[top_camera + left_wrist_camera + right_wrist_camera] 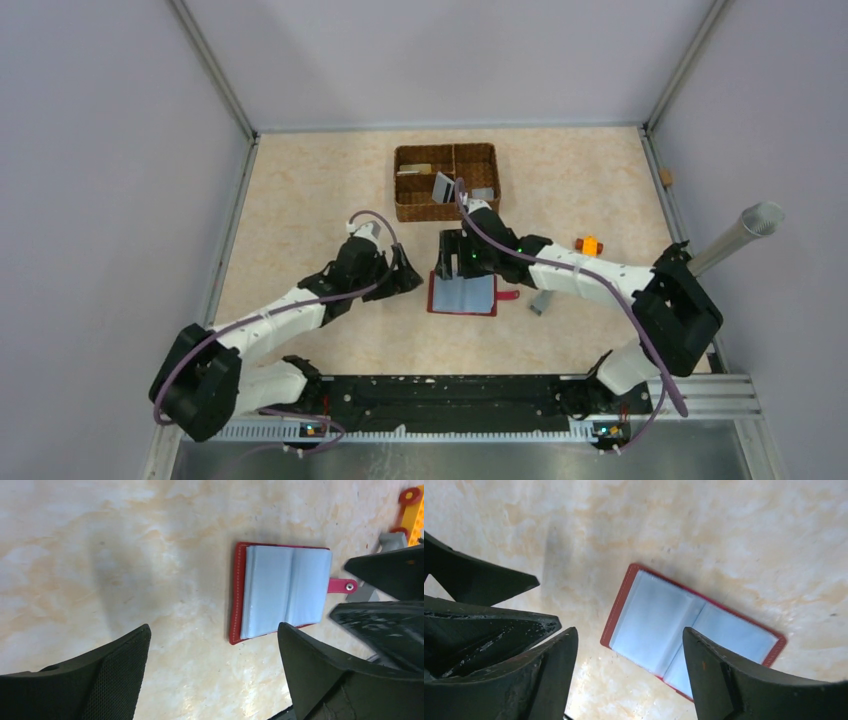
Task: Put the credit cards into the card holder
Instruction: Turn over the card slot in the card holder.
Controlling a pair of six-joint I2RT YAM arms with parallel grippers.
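The red card holder (pixel 462 294) lies open and flat on the table (pixel 300 200), between the two claws. The left claw (pixel 214 630) is wide open and holds nothing. The right claw (pixel 630 632) is wide open too, just over the holder. The cards (pixel 443 186) sit in the brown basket (pixel 397 185) behind it.

The red card holder (pixel 462 295) lies open and flat on the table (pixel 300 200), its pale see-through pockets facing up, and the cards (pixel 443 185) sit in the brown basket (pixel 420 212) behind it.
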